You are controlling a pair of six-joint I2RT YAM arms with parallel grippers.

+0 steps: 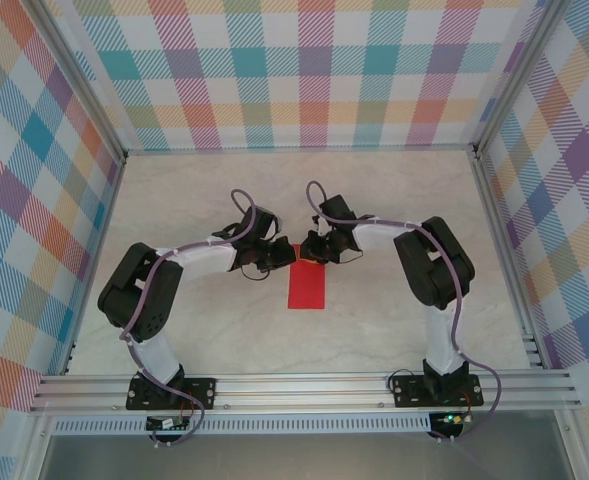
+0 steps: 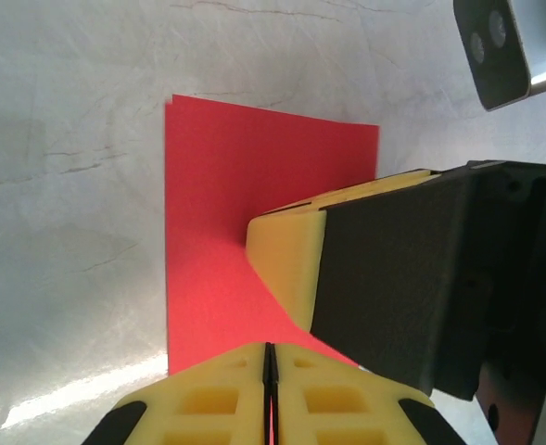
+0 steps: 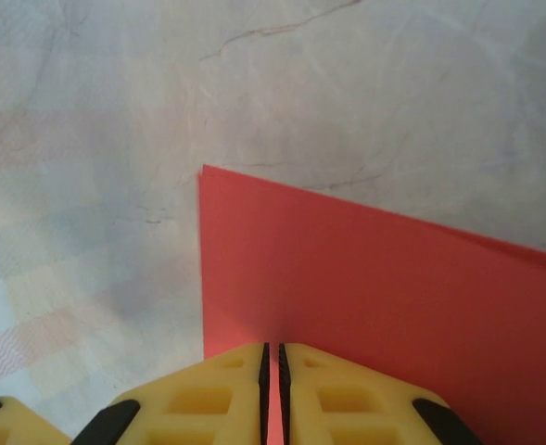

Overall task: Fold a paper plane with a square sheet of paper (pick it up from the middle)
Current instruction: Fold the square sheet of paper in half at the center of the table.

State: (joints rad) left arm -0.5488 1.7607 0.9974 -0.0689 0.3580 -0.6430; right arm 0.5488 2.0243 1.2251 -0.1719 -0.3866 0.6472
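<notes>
The square sheet of paper (image 1: pixel 307 288) lies flat on the table as a narrow bright-red rectangle, folded double. Both grippers meet at its far end. My left gripper (image 1: pixel 286 256) comes in from the left; in its wrist view the yellow jaws (image 2: pixel 270 348) stand shut over the red sheet (image 2: pixel 222 195). The right gripper's yellow finger (image 2: pixel 291 250) rests on the paper just ahead of it. My right gripper (image 1: pixel 314 254) is shut down to a hairline gap (image 3: pixel 273 349), its tips on the sheet (image 3: pixel 374 278), with red showing through the gap.
The pale marble-patterned table (image 1: pixel 194 340) stretches out round the paper. Checked walls (image 1: pixel 294 70) close off the back and sides. The arm bases (image 1: pixel 169 390) sit on the metal rail at the near edge.
</notes>
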